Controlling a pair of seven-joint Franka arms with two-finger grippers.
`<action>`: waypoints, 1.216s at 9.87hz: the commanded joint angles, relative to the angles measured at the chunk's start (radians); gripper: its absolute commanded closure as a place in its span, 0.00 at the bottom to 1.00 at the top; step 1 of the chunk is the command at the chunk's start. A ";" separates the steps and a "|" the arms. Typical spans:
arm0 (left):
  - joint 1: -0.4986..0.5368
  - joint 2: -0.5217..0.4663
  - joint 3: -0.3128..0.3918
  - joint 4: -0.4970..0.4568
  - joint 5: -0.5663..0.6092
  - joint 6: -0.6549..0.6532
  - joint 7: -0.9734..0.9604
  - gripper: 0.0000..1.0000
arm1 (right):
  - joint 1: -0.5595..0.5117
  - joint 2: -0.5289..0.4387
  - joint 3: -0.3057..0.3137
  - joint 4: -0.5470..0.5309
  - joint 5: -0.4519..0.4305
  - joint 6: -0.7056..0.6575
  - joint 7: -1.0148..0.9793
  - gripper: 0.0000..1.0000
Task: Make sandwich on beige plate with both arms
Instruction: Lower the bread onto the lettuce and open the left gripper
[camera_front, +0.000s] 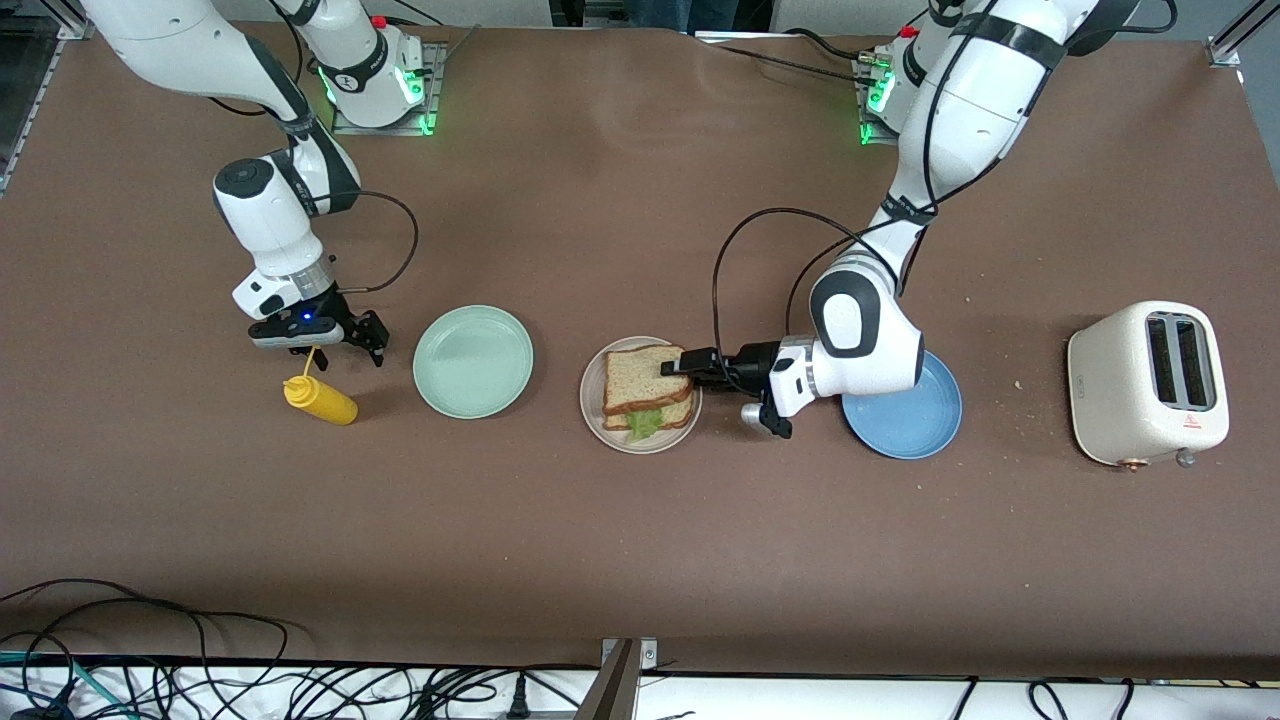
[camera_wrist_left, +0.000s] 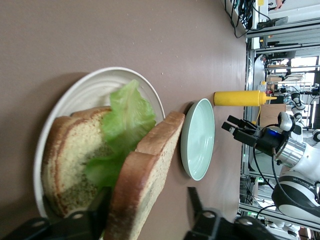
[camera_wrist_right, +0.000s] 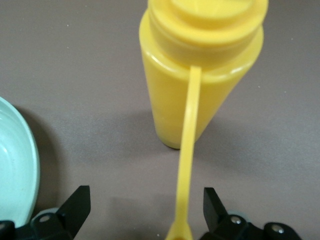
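Note:
The sandwich (camera_front: 648, 390) lies on the beige plate (camera_front: 595, 400): two wheat slices with green lettuce (camera_front: 645, 424) sticking out between them. My left gripper (camera_front: 680, 366) is low at the plate's edge toward the left arm's end, open around the top slice's edge. In the left wrist view (camera_wrist_left: 147, 197) one finger (camera_wrist_left: 102, 200) touches the top slice's (camera_wrist_left: 150, 170) crust and the other stands apart; lettuce (camera_wrist_left: 127, 120), the bottom slice (camera_wrist_left: 75, 160) and the plate (camera_wrist_left: 90, 85) show too. My right gripper (camera_front: 345, 338) is open over a yellow squeeze bottle (camera_front: 322, 399).
A mint green plate (camera_front: 473, 360) lies between the bottle and the beige plate. A blue plate (camera_front: 910, 410) lies under the left arm's wrist, a white toaster (camera_front: 1150, 385) past it. The bottle's (camera_wrist_right: 200, 65) cap strap (camera_wrist_right: 187, 150) rises between the right gripper's (camera_wrist_right: 145, 197) fingers.

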 joint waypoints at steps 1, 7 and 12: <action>0.010 -0.012 -0.001 -0.005 -0.029 0.005 0.035 0.00 | -0.026 -0.069 0.033 -0.006 -0.003 -0.117 0.022 0.00; 0.044 -0.044 0.005 -0.010 -0.026 0.001 0.019 0.00 | -0.063 -0.165 0.125 0.049 0.003 -0.400 0.055 0.00; 0.117 -0.172 0.011 0.009 0.519 -0.013 -0.357 0.00 | -0.084 -0.192 0.219 0.198 0.117 -0.663 0.049 0.00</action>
